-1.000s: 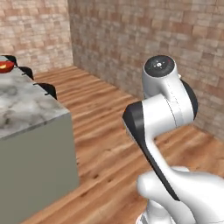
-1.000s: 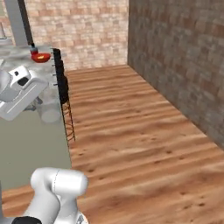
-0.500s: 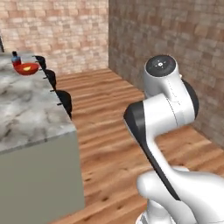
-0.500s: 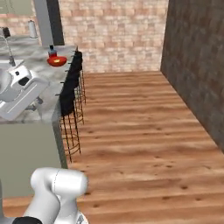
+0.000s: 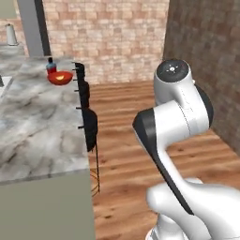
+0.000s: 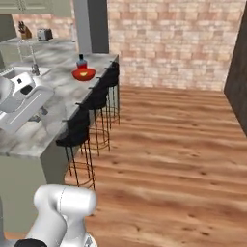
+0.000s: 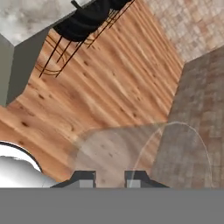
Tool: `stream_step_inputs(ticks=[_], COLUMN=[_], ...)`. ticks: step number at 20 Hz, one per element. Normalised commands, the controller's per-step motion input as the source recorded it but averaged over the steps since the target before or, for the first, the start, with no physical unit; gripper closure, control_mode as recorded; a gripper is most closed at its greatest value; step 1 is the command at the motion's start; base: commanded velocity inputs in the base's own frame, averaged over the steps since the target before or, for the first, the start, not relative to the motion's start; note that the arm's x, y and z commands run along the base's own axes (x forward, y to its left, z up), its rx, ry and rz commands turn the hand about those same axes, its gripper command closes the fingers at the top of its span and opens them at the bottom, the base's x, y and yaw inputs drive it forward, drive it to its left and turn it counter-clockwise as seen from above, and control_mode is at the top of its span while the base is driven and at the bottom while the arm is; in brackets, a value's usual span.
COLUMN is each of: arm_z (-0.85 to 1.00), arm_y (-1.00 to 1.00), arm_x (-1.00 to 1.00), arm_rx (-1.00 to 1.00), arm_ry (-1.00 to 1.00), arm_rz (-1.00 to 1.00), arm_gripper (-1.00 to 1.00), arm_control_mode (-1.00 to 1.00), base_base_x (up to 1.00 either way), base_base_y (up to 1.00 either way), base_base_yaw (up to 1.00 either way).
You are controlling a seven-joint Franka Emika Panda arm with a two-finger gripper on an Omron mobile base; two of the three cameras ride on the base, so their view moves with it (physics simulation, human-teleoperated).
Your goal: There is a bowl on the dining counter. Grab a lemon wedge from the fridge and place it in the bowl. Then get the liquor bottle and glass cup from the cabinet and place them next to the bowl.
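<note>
the marble worktop [image 5: 37,136] fills the left. near its far end sits a red bowl [image 5: 60,78] with a yellow bit inside, and the bottle [image 5: 51,66] stands just behind it, touching or nearly so. black stools [image 5: 89,123] line the worktop's right edge. the white arm [image 5: 178,122] rises at right over a wood floor [image 5: 122,140], brick walls [image 5: 103,37] behind.

The white arm [image 5: 176,122] stands folded upright above its base, elbow bent. The gripper [image 7: 107,178] is closed on the glass cup [image 7: 144,153].

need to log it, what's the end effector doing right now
end effector: shut on the cup, seen in the hand view
</note>
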Motion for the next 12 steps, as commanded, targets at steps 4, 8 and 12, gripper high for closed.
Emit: stream_step_inputs(ticks=[4, 8, 12], arm_z=[0.00, 0.00, 0.00], arm_y=[0.00, 0.00, 0.00], arm_x=[0.00, 0.00, 0.00], arm_rx=[0.00, 0.00, 0.00], arm_ry=[0.00, 0.00, 0.00], arm_rz=[0.00, 0.00, 0.00], arm_gripper=[1.00, 1.00, 1.00], arm_control_mode=[1.00, 1.00, 1.00], base_base_x=[1.00, 0.98, 0.88], base_base_y=[-0.61, -0.74, -0.75], base_base_yaw=[0.45, 0.46, 0.46])
